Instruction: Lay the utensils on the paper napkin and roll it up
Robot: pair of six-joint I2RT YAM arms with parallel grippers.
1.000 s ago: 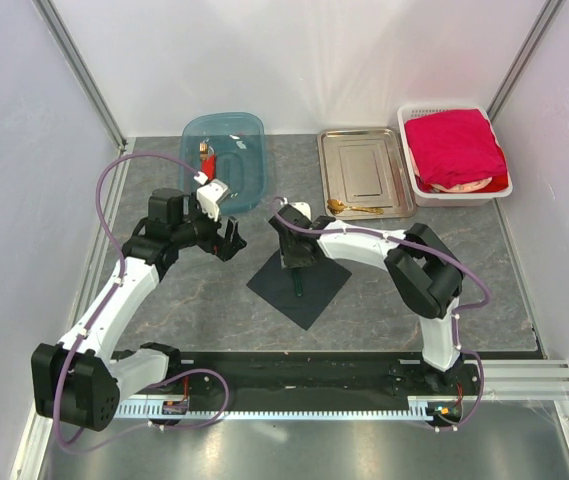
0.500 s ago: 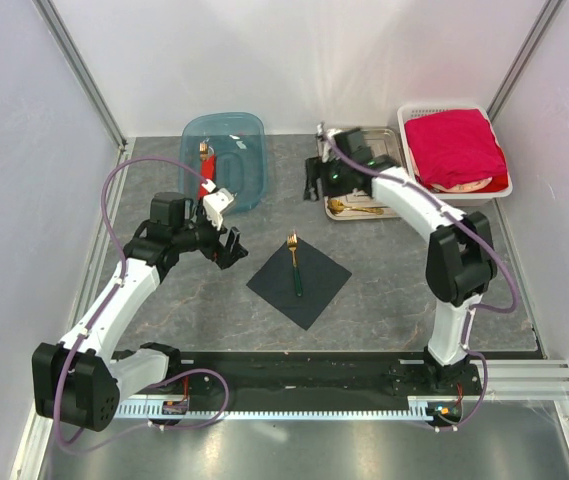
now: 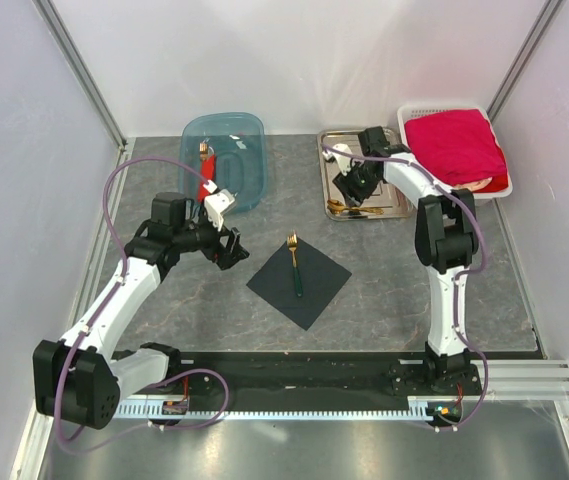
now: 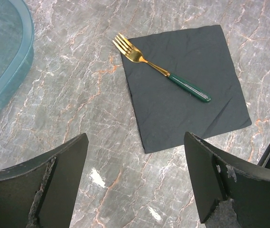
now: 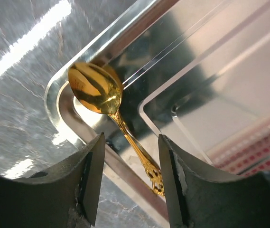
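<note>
The black paper napkin [image 3: 299, 282] lies in the middle of the table. A gold fork with a dark green handle [image 3: 293, 262] lies on it, tines past its far corner. Both show in the left wrist view, napkin [image 4: 191, 90] and fork [image 4: 161, 70]. My left gripper [image 3: 226, 246] is open and empty, left of the napkin. A gold spoon [image 5: 113, 114] lies in the near left corner of the steel tray [image 3: 364, 170]. My right gripper [image 3: 349, 188] is open above the spoon, its handle between the fingers without touching.
A blue plastic tub [image 3: 226, 160] at the back left holds a red-bodied tool [image 3: 205, 172]. A white basket [image 3: 454, 150] with a red cloth stands at the back right, next to the tray. Side walls enclose the table.
My right arm left the fork on the napkin, swung back to the steel tray, and now hovers over the gold spoon. The left arm has barely moved.
</note>
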